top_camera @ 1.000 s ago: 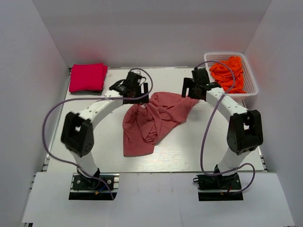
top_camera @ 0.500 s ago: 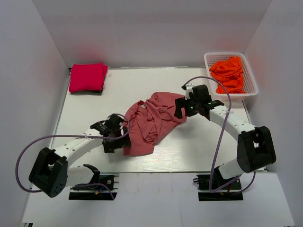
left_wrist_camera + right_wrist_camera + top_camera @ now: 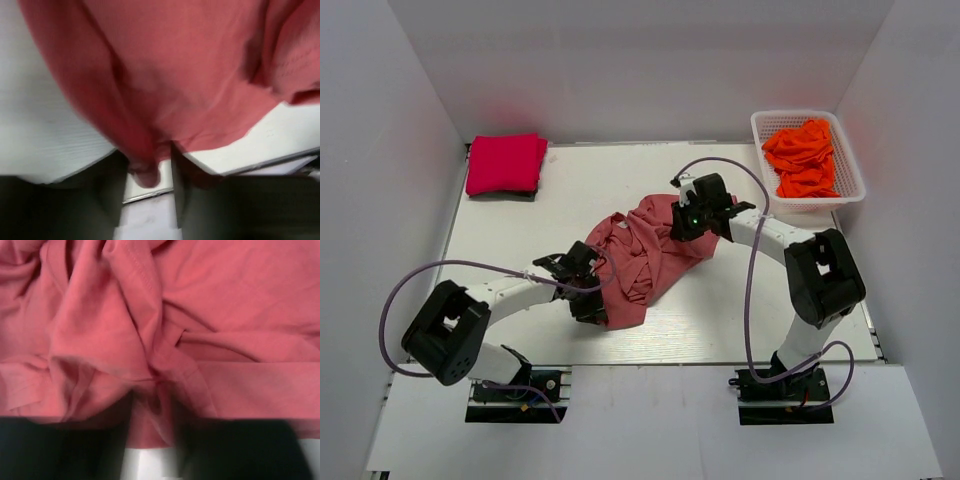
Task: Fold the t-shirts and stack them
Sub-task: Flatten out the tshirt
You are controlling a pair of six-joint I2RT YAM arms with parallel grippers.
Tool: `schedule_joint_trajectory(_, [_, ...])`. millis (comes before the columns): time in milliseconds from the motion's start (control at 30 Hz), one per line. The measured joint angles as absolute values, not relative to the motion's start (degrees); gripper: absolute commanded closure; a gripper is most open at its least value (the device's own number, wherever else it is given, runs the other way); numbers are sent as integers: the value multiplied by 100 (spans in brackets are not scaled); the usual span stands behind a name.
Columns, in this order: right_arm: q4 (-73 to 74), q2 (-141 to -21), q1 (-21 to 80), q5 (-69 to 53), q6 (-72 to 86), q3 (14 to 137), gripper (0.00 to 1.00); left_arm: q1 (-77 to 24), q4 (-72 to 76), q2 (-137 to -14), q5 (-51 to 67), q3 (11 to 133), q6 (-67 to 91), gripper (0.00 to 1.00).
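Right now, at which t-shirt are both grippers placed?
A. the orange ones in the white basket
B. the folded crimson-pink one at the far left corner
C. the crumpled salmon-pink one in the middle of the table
C: the top view shows the left gripper at the near side and the right gripper at the far side of the salmon-pink t-shirt, and both wrist views are filled with its cloth.

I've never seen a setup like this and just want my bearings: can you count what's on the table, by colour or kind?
salmon-pink t-shirt, crumpled mid-table: 1
crimson-pink t-shirt, folded at the far left: 1
orange heap of shirts: 1 (number of shirts cannot be told)
white basket holding that heap: 1
robot arms: 2 (left arm, right arm)
Total: 6
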State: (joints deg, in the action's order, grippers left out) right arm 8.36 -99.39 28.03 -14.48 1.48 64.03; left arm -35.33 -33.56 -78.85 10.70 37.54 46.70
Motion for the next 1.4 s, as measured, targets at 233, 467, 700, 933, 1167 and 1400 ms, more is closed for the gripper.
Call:
schedule_joint_trajectory(233, [709, -9793, 2810, -760, 639, 6499, 100, -3629, -3162, -8158, 537, 4023, 4615, 100])
schedule_joint_trajectory(467, [742, -8326, 2770, 550, 1013, 6469, 100, -3540, -3260, -7238, -1269, 5437, 4560, 100])
schedule_joint_trajectory(700, [952, -7065, 2692, 1837, 993, 6558, 100, -3535, -3083, -6289, -3175, 6993, 4187, 100])
schedule_joint_trajectory(933, [1083, -6176, 2639, 2775, 556, 6971, 100, -3535, -3037, -5712, -4711, 7896, 3607, 100])
schedule_joint_trajectory(1167, [1149, -5356, 2626, 3035, 82, 7684, 100, -3535, -2473, -4897, -5124, 8252, 2670, 100])
schedule_joint_trajectory(1400, [1278, -4711, 2626, 3201, -292, 8350, 100, -3538, -2071, -4047, -5310, 8705, 2029, 100])
